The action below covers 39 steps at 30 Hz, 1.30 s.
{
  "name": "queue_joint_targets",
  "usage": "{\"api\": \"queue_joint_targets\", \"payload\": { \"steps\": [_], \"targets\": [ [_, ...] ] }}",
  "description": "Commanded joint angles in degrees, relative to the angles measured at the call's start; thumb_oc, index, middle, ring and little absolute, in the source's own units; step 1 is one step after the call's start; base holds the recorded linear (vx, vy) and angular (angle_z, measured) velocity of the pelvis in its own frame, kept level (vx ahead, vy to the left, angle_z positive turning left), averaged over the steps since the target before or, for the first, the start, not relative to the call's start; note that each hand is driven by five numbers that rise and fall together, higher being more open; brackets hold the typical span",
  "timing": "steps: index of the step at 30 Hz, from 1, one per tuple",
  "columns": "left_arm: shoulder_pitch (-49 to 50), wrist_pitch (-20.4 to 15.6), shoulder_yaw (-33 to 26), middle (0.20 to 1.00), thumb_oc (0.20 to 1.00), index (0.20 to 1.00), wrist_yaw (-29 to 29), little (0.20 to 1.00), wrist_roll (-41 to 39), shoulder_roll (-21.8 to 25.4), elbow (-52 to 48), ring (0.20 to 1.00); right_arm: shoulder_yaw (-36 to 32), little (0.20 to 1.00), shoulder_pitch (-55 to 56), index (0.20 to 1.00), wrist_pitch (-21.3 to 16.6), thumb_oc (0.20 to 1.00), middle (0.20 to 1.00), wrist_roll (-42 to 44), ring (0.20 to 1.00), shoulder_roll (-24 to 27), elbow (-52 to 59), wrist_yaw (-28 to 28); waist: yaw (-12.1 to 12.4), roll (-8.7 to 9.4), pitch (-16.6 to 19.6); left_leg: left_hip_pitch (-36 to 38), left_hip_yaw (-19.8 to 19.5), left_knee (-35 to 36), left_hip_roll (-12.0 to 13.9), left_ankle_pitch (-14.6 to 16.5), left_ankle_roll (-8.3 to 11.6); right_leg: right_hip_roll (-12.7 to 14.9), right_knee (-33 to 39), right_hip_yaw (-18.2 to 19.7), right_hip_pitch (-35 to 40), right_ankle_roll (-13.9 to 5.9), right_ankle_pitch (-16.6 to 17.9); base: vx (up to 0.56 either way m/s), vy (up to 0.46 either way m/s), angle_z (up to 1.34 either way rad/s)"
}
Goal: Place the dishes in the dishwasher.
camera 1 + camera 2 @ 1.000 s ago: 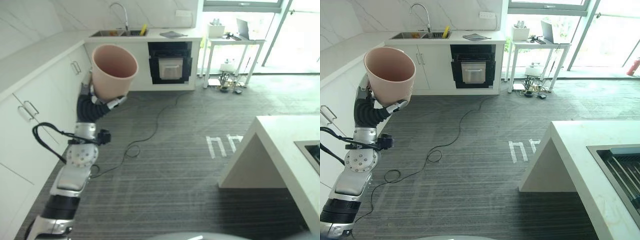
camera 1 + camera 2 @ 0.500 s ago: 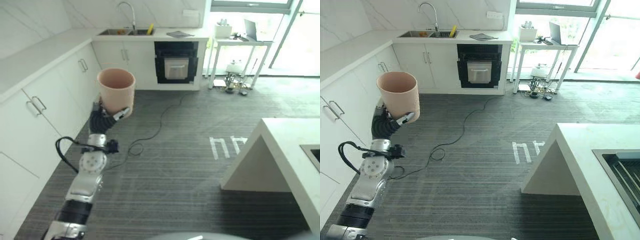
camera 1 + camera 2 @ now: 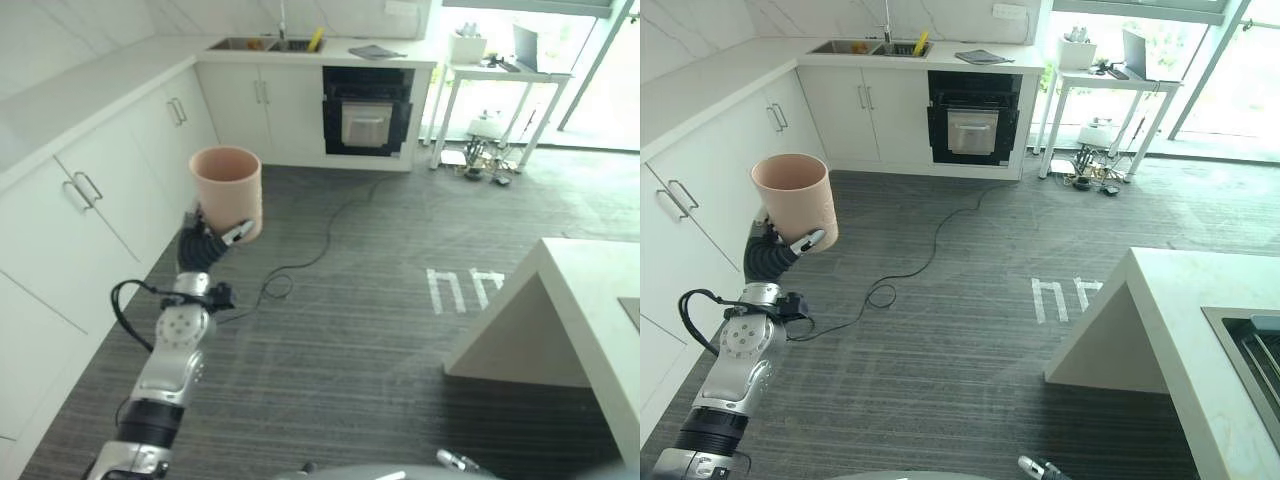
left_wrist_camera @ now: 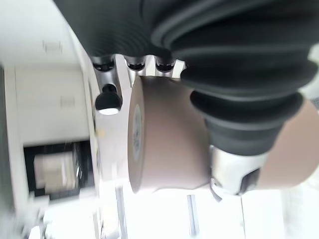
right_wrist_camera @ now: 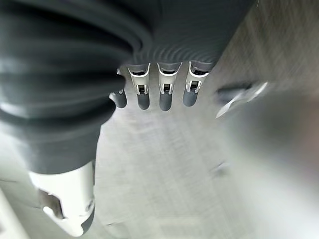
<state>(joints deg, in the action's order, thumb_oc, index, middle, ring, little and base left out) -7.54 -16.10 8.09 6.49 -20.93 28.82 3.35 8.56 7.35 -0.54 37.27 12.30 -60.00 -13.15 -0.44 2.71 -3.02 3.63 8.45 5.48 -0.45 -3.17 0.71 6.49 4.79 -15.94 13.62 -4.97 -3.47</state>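
My left hand (image 3: 212, 240) grips the pink cup (image 3: 227, 192) upright, out over the floor (image 3: 340, 330) beside the left cabinets (image 3: 90, 200). My right hand (image 5: 149, 94) hangs relaxed, holding nothing. I worry the one-sided hold could slip while walking, dropping the cup.

pink cup (image 3: 228, 190) upright in left hand (image 3: 204, 243), near white cabinets (image 3: 95, 190)

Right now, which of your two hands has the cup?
The left hand: its fingers and thumb are curled round the pink cup, held upright over the floor. The right hand hangs with fingers relaxed and holds nothing.
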Motion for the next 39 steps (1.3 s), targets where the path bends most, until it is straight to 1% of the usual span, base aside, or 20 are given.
{"api": "queue_joint_targets", "payload": {
  "steps": [1,8,15,18,20,22,23,24,25,26,28,29,30,31,32,33,34,35,37,39],
  "targets": [
    [-5.4,-1.7,0.7,0.2,0.2,0.2,-1.8,0.2,-0.7,-2.6,-1.7,0.2,2.8,1.0,-4.0,1.0,-1.1,1.0,1.0,-0.1,1.0,-0.8,-0.6,1.5,-1.1,-2.05,1.4,4.8,5.8,-0.5,3.5,4.0,2.17,-1.1,0.2,3.0,-5.5,-1.46,6.1,0.0,0.0,0.0],
    [-5.0,-0.3,0.6,0.2,0.2,0.2,-2.4,0.2,-0.4,-2.2,-3.0,0.2,3.1,1.0,-5.7,1.0,-1.1,1.0,1.0,-3.8,1.0,0.0,-0.7,4.6,-0.4,-1.81,1.4,4.7,5.3,-0.5,3.8,3.8,2.17,-1.6,0.2,3.0,-5.3,-1.24,6.0,0.0,-0.013,0.06],
    [-4.6,-0.6,0.4,0.2,0.2,0.2,-3.4,0.2,-0.4,-2.2,-2.9,0.2,3.7,1.0,-6.3,1.0,-1.4,1.0,1.0,-4.6,1.0,0.3,-0.8,4.5,0.2,-1.69,1.4,4.9,4.9,-0.5,3.7,3.8,2.0,-1.8,0.2,2.9,-4.7,-1.01,5.8,0.01,-0.014,0.0],
    [-4.4,-0.6,0.0,0.2,0.2,0.2,-2.9,0.2,0.1,-2.1,-3.3,0.2,4.3,1.0,-6.0,1.0,-1.9,1.0,1.0,-5.3,1.0,0.4,0.9,4.6,0.1,-1.65,1.1,5.1,4.7,-0.5,4.3,3.4,2.19,-2.3,0.2,2.8,-4.3,-0.63,5.6,0.08,-0.122,0.14],
    [-4.1,-1.3,-0.8,0.2,0.2,0.2,-1.0,0.2,0.4,-2.0,-3.5,0.2,5.6,1.0,-5.9,1.0,-2.3,1.0,1.0,-7.4,1.0,0.9,3.9,3.1,0.0,-1.53,0.3,5.6,4.5,-1.4,4.9,2.4,2.71,-3.1,-0.2,3.0,-4.3,0.15,5.1,0.1,-0.186,0.07],
    [-4.1,-2.2,-1.2,0.2,0.2,0.2,0.6,0.2,1.5,-2.3,-3.6,0.2,6.2,1.0,-6.6,1.0,-1.7,1.0,1.0,-7.4,1.0,1.3,4.6,2.1,0.2,-0.57,-0.8,3.0,4.5,-9.4,4.0,4.6,2.07,-2.9,-1.2,3.4,-4.5,1.01,4.7,0.05,-0.176,0.12],
    [-4.0,-2.6,-1.2,0.2,0.2,0.2,1.0,0.2,1.8,-2.4,-3.7,0.2,6.4,1.0,-6.9,1.0,-1.7,1.0,1.0,-7.6,1.0,1.5,4.8,1.8,0.6,0.0,-1.6,0.4,4.5,-15.2,4.1,3.9,2.0,-2.8,-1.8,3.4,-4.6,1.67,4.4,0.02,-0.251,0.13],
    [-3.7,-3.0,-1.4,0.2,0.2,0.2,0.8,0.2,2.1,-2.9,-4.2,0.2,6.5,1.0,-7.5,1.0,-2.3,1.0,1.0,-7.3,1.0,2.2,4.6,1.5,1.5,0.76,-3.8,-6.9,2.9,-28.4,5.2,-0.9,3.1,-3.1,-2.6,3.8,-4.4,3.35,4.3,0.01,-0.202,0.6],
    [-3.7,-3.1,-1.4,0.2,0.2,0.2,0.6,0.2,2.1,-2.9,-4.2,0.2,6.5,1.0,-7.6,1.0,-2.4,1.0,1.0,-7.3,1.0,2.3,4.5,1.4,1.5,0.66,-4.0,-7.9,2.6,-29.8,5.4,-1.2,3.27,-3.4,-2.7,3.8,-4.4,3.56,4.3,0.08,-0.156,0.75],
    [-3.5,-3.2,-1.7,0.2,0.2,0.2,-0.1,0.2,2.4,-3.3,-3.9,0.2,6.1,1.0,-7.9,1.0,-3.0,1.0,1.0,-7.0,1.0,2.5,3.5,1.1,1.9,0.35,-4.9,-10.5,1.9,-31.3,6.0,-3.3,3.81,-4.1,-2.9,4.3,-4.1,4.0,4.3,0.19,0.016,0.68],
    [-2.8,-4.1,-2.0,0.2,0.2,0.2,-1.9,0.2,1.6,-3.3,-3.6,0.2,5.3,1.0,-8.3,1.0,-4.0,1.0,1.0,-6.8,1.0,2.6,1.6,-0.1,2.5,-0.72,-5.5,-11.5,2.6,-24.7,7.7,-6.3,4.88,-5.2,-3.0,5.0,-3.0,3.83,3.5,0.3,0.123,0.17],
    [-2.2,-4.2,-2.2,0.2,0.2,0.2,-2.2,0.2,1.4,-3.3,-3.9,0.2,5.2,1.0,-8.3,1.0,-4.1,1.0,1.0,-7.3,1.0,2.7,1.6,-0.2,2.7,-1.54,-5.4,-11.2,3.0,-18.4,9.3,-8.5,5.7,-5.8,-2.8,5.2,-2.3,3.51,2.9,0.44,0.356,0.06],
    [-1.4,-3.9,-1.9,0.2,0.2,0.2,-1.5,0.2,1.9,-3.4,-4.7,0.2,5.3,1.0,-7.6,1.0,-3.4,1.0,1.0,-8.3,1.0,2.7,2.7,0.6,3.0,-2.42,-5.4,-10.1,3.3,-7.5,12.1,-13.9,7.45,-5.5,-2.1,5.3,-0.7,2.9,2.4,0.47,0.44,-0.1],
    [-1.1,-4.1,-1.8,0.2,0.2,0.2,-1.2,0.2,2.0,-3.4,-4.8,0.2,5.2,1.0,-6.9,1.0,-3.4,1.0,1.0,-8.7,1.0,2.8,3.0,1.0,2.9,-2.55,-5.6,-10.8,3.5,-4.9,13.5,-16.2,8.5,-4.9,-2.0,5.2,-0.3,2.62,2.6,0.51,0.525,-0.22],
    [-1.2,-4.8,-1.5,0.2,0.2,0.2,-1.3,0.2,1.8,-3.4,-3.9,0.2,4.7,1.0,-6.0,1.0,-3.9,1.0,1.0,-8.5,1.0,3.3,2.4,1.1,2.5,-2.64,-5.5,-11.4,6.2,-3.6,14.5,-16.1,9.14,-3.5,-2.5,3.4,0.1,1.86,2.1,0.45,0.489,-0.19],
    [-0.9,-5.7,-1.5,0.2,0.2,0.2,-1.8,0.2,1.9,-3.3,-3.0,0.2,4.5,1.0,-5.7,1.0,-4.4,1.0,1.0,-8.4,1.0,3.4,1.8,1.5,2.5,-3.05,-5.0,-10.8,7.5,-3.5,14.7,-15.0,9.05,-2.7,-3.7,2.3,0.2,1.41,1.1,0.47,0.491,0.02],
    [-0.4,-6.0,-1.1,0.2,0.2,0.2,-1.5,0.2,2.9,-3.2,-2.6,0.2,4.3,1.0,-6.0,1.0,-4.6,1.0,1.0,-8.1,1.0,3.4,0.7,1.9,2.7,-3.01,-4.6,-9.5,7.5,-2.6,13.3,-12.5,8.05,-1.8,-5.3,2.3,0.8,0.7,-0.1,0.48,0.446,0.05],
    [0.0,-5.5,-1.2,0.2,0.2,0.2,-1.9,0.2,3.0,-2.6,-2.7,0.2,3.5,1.0,-6.2,1.0,-4.7,1.0,1.0,-7.8,1.0,3.3,-0.3,2.1,3.7,-3.08,-3.9,-9.0,5.4,-2.8,11.1,-9.5,6.29,-1.4,-7.0,3.6,1.5,0.25,-1.9,0.38,0.325,0.05],
    [-0.4,-4.6,-1.5,0.2,0.2,0.2,-4.1,0.2,3.5,-2.2,-3.0,0.2,3.0,1.0,-5.7,1.0,-5.4,1.0,1.0,-7.1,1.0,2.8,-0.5,2.8,4.3,-2.96,-2.9,-8.5,5.0,-2.5,9.2,-7.6,4.73,-0.9,-8.4,3.4,2.8,-0.16,-3.7,0.28,0.243,-0.25],
    [-1.7,-3.8,-1.0,0.2,0.2,0.2,-5.9,0.2,3.3,-1.5,-3.0,0.2,2.3,1.0,-5.0,1.0,-6.0,1.0,1.0,-6.1,1.0,2.0,0.5,4.4,4.1,-2.49,-2.1,-7.5,4.3,-1.7,6.1,-5.9,2.47,0.2,-12.7,3.4,2.3,-1.72,-2.3,0.33,0.364,-0.31]
  ]
}}
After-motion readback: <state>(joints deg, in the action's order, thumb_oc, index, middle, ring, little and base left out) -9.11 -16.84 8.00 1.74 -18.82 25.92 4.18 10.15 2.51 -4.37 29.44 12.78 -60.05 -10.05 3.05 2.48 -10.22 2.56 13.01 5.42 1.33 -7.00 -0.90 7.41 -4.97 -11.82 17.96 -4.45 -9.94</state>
